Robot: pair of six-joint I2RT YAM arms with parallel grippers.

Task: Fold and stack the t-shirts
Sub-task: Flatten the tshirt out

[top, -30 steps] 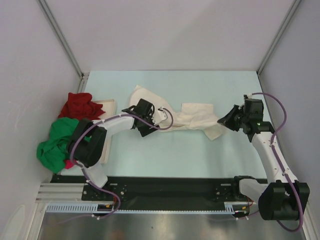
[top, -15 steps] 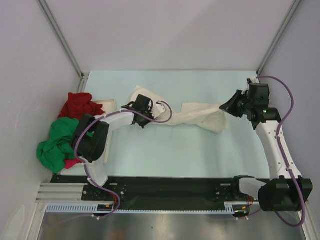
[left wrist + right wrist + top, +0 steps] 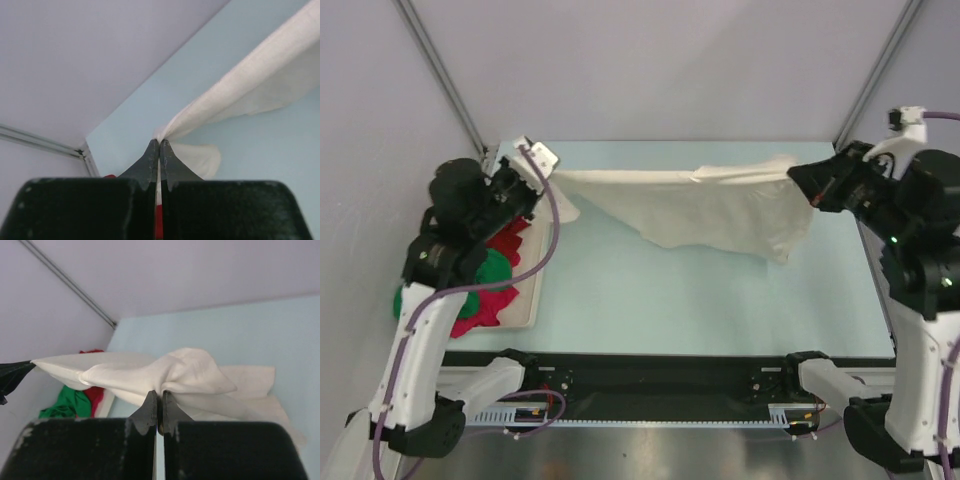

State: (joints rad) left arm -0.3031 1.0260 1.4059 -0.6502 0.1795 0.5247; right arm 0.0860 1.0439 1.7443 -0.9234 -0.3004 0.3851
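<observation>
Overhead, the cream-white t-shirt (image 3: pixel 710 205) hangs stretched between the two arms above the pale blue table (image 3: pixel 650 300); its upper edge runs almost straight from left to right, and the body sags below it in a broad fold, deepest toward the right; whether the lowest fold touches the table cannot be told. Left gripper (image 3: pixel 548 170): near the far left corner, jaws pinched together on one end of the shirt; the left wrist view shows cloth bunched at the closed tips. Right gripper (image 3: pixel 800 178): near the far right side, jaws likewise clamped on the opposite end; the right wrist view shows gathered fabric just above the tips. Dark red t-shirt (image 3: pixel 508 243) and bright green t-shirt (image 3: pixel 488 268): crumpled together at the white tray (image 3: pixel 525 300) on the table's left edge, partly hidden by the left arm, well apart from the held shirt.
</observation>
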